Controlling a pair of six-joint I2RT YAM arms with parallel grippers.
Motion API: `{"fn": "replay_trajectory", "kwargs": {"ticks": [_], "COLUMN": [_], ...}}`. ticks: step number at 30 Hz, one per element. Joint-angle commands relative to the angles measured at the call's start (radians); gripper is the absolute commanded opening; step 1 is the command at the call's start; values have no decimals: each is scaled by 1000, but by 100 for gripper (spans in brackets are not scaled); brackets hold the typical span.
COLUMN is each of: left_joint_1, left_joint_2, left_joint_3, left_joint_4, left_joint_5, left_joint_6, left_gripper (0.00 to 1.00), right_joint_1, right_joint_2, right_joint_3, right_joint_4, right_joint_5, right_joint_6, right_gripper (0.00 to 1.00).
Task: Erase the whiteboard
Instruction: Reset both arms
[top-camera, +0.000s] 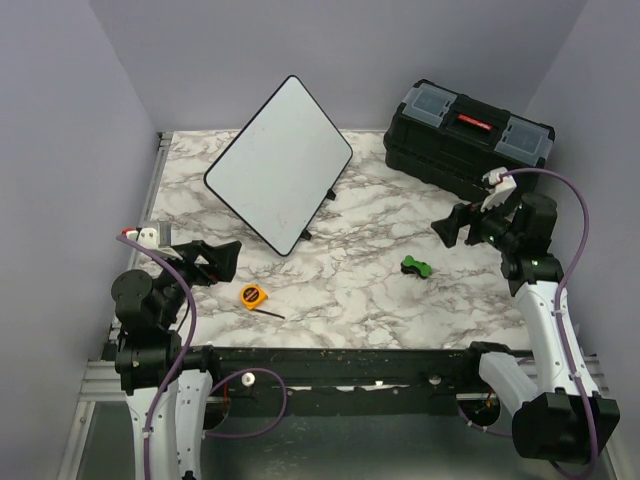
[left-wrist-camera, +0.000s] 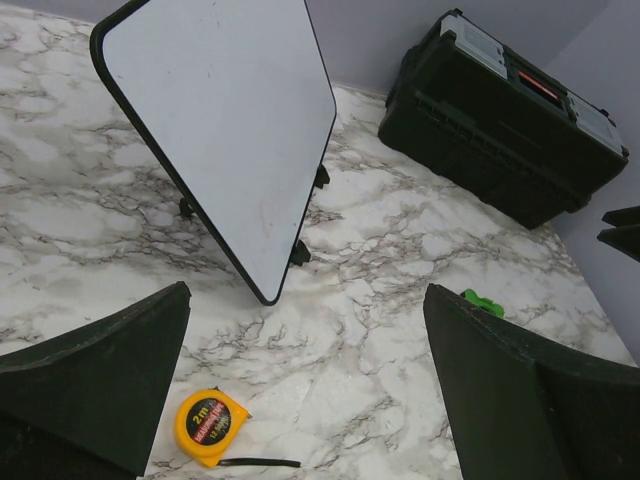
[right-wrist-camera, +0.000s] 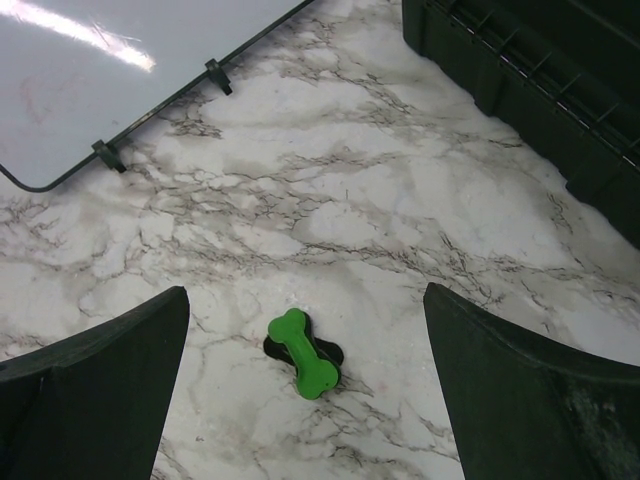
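Observation:
The whiteboard (top-camera: 280, 165) leans on a thin black stand at the back left of the marble table. Its face (left-wrist-camera: 225, 130) looks white apart from faint reddish smudges (right-wrist-camera: 40, 95). A green bone-shaped eraser (top-camera: 416, 266) with a black pad lies flat right of centre. My right gripper (top-camera: 466, 226) hovers above and just right of it, open and empty. In the right wrist view the eraser (right-wrist-camera: 303, 353) lies between and slightly below the wide-spread right gripper (right-wrist-camera: 306, 290). My left gripper (top-camera: 213, 259) is open at the near left, empty (left-wrist-camera: 306, 290), facing the board.
A yellow tape measure (top-camera: 253, 296) with a short black strap lies near the left gripper (left-wrist-camera: 208, 427). A black toolbox (top-camera: 468, 140) with a red label stands at the back right. Grey walls close in the table on three sides.

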Motion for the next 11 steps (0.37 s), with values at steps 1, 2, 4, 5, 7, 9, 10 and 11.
{"fn": "replay_trajectory", "kwargs": {"ticks": [1,2,4,5,7,9,10,11], "left_joint_1": [-3,-3,-3,-3,-3,-3,-2,-3], "left_joint_2": [-8,-9,-9,-8,-6,-5,-5,-5], "left_joint_3": [-6,-6,-7,-7,-5,-1,1,1], "left_joint_4": [5,5,5,6,7,7,6,6], "left_joint_5": [-8,-7,-8,-8,-8,-6,-6,-8], "left_joint_6": [14,13,13,13,13,15,15,17], "left_gripper": [99,99,99,99,99,99,99,99], "right_joint_1": [0,0,0,0,0,-1,0,0], "right_joint_2": [-19,-23,-24,-25,-22,-18,-25,-35], "right_joint_3": [-4,7,24,29,28,11,16,18], "right_joint_4": [27,42,66,75,81,97,84,84], "right_joint_5": [39,78,162,190,186,175,180,180], "right_joint_6": [57,107,205,227,201,169,172,173], "right_gripper": [100,100,100,100,100,100,100,100]}}
